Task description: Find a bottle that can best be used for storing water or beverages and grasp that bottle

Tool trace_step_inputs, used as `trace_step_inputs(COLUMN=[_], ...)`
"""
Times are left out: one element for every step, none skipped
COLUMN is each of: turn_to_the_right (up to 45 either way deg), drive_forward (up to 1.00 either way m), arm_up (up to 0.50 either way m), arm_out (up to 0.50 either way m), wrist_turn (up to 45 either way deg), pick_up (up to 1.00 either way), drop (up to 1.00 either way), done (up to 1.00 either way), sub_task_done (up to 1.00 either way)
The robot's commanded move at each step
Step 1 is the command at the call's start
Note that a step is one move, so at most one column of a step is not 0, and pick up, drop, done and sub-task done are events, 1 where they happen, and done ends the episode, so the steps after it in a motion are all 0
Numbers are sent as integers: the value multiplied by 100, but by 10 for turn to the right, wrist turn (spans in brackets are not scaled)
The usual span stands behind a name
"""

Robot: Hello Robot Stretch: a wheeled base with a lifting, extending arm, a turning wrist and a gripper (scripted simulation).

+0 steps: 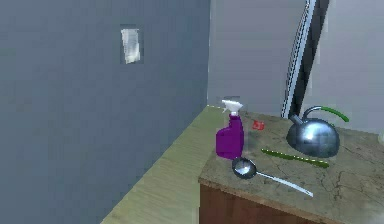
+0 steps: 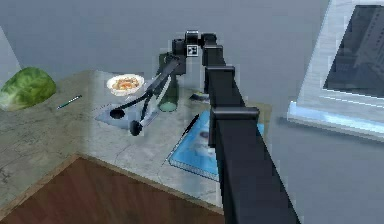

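Jaws: their state cannot be told, nor whether anything is gripped, since the dark bottle (image 2: 171, 98) and the counter (image 2: 60, 140) lie at or behind the fingers (image 2: 148, 100)
Gripper (image 2: 130, 115): seen at the far end of the arm (image 2: 225, 120), angled down just left of the dark bottle in the arm side view; touching or merely beside cannot be judged
Dark bottle: dark green, upright on the counter, judged the vessel meant for water or drinks
Arm: stretched across the counter just right of the dark bottle, presumably so that the bottle is brought within reach
Bowl (image 2: 125, 84): orange-white food inside, just left of the dark bottle; it could be knocked if the wrist were swung
Spray bottle (image 1: 231, 135): purple, trigger-topped, seen ahead; made for spraying, so judged unfit for drinks; its place relative to the dark bottle cannot be told
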Motion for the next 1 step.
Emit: trace_step_inputs(turn_to_the_right=[0], drive_forward=[0], arm_up=[0], arm_out=[0], wrist_turn=[450], pick_up=[0], drop=[0], done=[0], sub_task_done=[0])
